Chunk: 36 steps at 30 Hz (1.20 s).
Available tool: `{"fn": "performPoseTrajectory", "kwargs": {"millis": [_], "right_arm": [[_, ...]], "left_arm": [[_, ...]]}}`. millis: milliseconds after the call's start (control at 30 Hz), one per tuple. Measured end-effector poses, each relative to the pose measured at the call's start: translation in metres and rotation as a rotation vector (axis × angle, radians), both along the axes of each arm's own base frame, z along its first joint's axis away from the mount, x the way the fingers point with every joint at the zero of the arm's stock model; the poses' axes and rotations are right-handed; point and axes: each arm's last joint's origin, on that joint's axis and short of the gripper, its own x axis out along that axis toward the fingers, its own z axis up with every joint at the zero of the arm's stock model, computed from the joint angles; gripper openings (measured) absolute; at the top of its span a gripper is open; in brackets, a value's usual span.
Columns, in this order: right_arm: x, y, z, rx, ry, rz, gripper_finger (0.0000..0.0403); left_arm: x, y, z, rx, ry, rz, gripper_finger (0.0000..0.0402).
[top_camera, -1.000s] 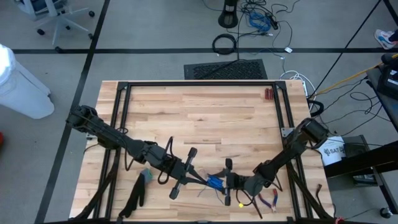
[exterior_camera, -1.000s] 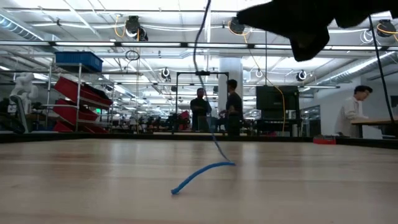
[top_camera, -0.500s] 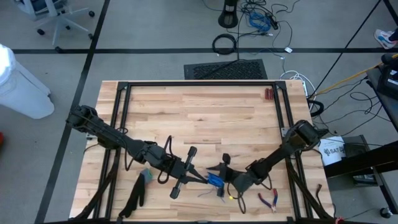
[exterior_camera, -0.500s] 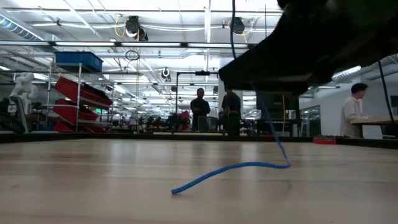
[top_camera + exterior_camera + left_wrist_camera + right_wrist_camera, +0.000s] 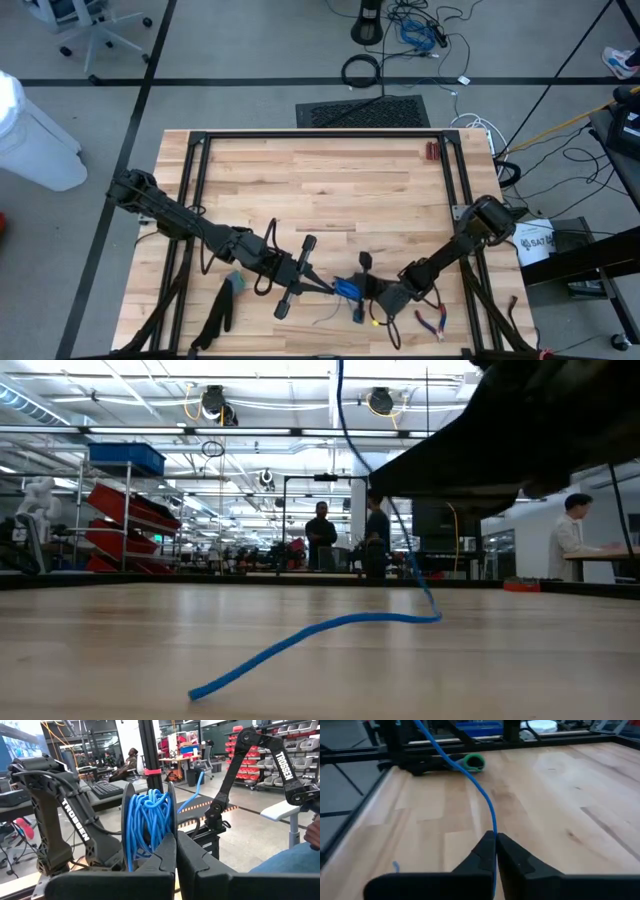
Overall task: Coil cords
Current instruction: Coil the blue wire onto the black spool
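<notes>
Wooden table: cord pinched between right fingers.

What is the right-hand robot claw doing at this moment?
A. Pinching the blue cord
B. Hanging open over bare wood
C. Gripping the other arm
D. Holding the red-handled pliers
A: in its own wrist camera the right gripper has its fingers shut on the blue cord, which runs out from between them across the table.

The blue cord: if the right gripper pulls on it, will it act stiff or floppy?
Probably floppy: the cord sags from above and snakes loosely across the table. Likely light and thin, since the right gripper pinches it between shut fingers. The bundle in the left gripper may loosen if tugged.
</notes>
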Motion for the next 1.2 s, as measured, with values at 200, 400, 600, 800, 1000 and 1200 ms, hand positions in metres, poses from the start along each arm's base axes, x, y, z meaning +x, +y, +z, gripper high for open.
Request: {"fn": "performPoseTrajectory", "kwargs": {"millis": [200, 400, 600, 800, 1000, 1200], "right_arm": [[-0.010, 0.014, 0.001, 0.022, -0.006, 0.045, 0.0001], [-0.030, 0.033, 0.022, 0.053, 0.036, 0.236, 0.0000], [-0.058, 0.045, 0.063, 0.081, -0.001, 0.370, 0.0000], [-0.078, 0.045, 0.106, 0.010, -0.132, 0.405, 0.0000], [-0.091, 0.037, 0.134, -0.082, -0.199, 0.392, 0.0000], [-0.098, 0.028, 0.153, -0.106, -0.251, 0.393, 0.0000]], "left_arm": [[0.000, 0.001, -0.001, 0.002, 0.005, 0.020, 0.0000], [0.000, 0.001, -0.002, 0.006, 0.017, 0.028, 0.0000], [0.000, 0.001, -0.004, 0.018, 0.046, 0.027, 0.0000], [0.000, 0.001, -0.005, 0.015, 0.057, 0.027, 0.0000], [-0.001, 0.000, -0.007, 0.027, 0.081, 0.018, 0.0000], [-0.001, 0.001, -0.012, 0.049, 0.129, 0.024, 0.0000]]}}
